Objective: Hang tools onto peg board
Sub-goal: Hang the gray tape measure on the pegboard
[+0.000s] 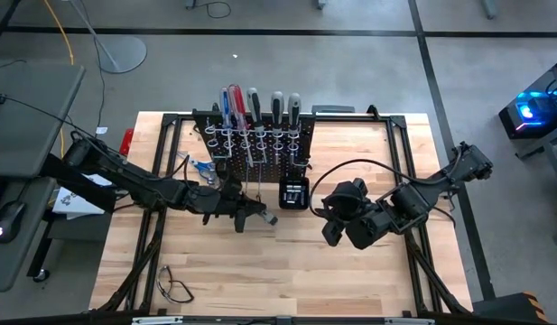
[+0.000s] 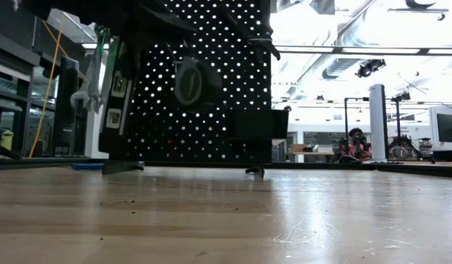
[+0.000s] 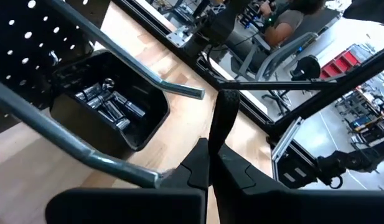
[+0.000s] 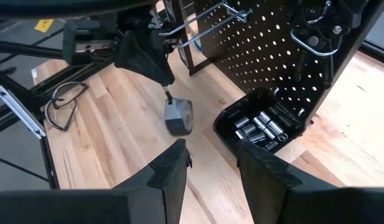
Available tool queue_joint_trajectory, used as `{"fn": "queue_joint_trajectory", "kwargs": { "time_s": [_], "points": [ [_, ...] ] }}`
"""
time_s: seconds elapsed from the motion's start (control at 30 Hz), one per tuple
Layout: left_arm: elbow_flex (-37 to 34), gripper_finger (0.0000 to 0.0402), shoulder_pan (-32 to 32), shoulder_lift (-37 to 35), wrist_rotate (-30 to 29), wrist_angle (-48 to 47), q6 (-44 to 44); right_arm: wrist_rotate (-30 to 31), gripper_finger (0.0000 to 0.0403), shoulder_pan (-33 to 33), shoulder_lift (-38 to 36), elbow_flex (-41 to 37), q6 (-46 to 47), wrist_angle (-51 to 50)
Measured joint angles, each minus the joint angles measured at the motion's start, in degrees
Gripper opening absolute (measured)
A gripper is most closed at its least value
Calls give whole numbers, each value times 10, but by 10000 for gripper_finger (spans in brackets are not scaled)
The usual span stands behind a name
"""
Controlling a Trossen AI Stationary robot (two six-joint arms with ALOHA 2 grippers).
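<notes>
The black peg board [image 1: 260,144] stands upright at the table's middle, with several screwdrivers [image 1: 251,104] in its row of silver rings; it also shows in the low view [image 2: 204,81]. My left gripper [image 1: 258,215] is just in front of the board, shut on a small tool with a grey blocky head [image 4: 178,117]. My right gripper [image 4: 210,168] is open and empty, to the right of the left gripper and in front of the board's right end [image 1: 332,224]. Blue-handled scissors [image 1: 199,167] lie flat on the table left of the board. My left gripper pinches the tool's dark upper part [image 3: 218,124] between its two fingers. In the right wrist view the fingers [image 4: 148,59] slant downward and the thin shank [image 4: 168,96] and grey head hang below them. The head looks clear of the table.
A small black box [image 1: 293,192] holding metal sockets hangs on the front of the board, clear of the table, between the two grippers. Clear safety glasses [image 1: 174,287] lie near the front left edge. Thin metal hooks [image 4: 210,15] stick out from the board. A person sits in the room beyond [image 2: 352,143].
</notes>
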Motion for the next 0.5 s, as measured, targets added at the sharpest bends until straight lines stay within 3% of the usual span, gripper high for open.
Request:
{"fn": "queue_joint_trajectory", "kwargs": {
  "time_s": [0.27,0.5],
  "points": [
    [0,0,5,0,-8,5,-9,0,133,0,0,0,-3,16],
    [0,0,0,0,32,30,11,0,133,0,0,0,-6,17]
  ]
}}
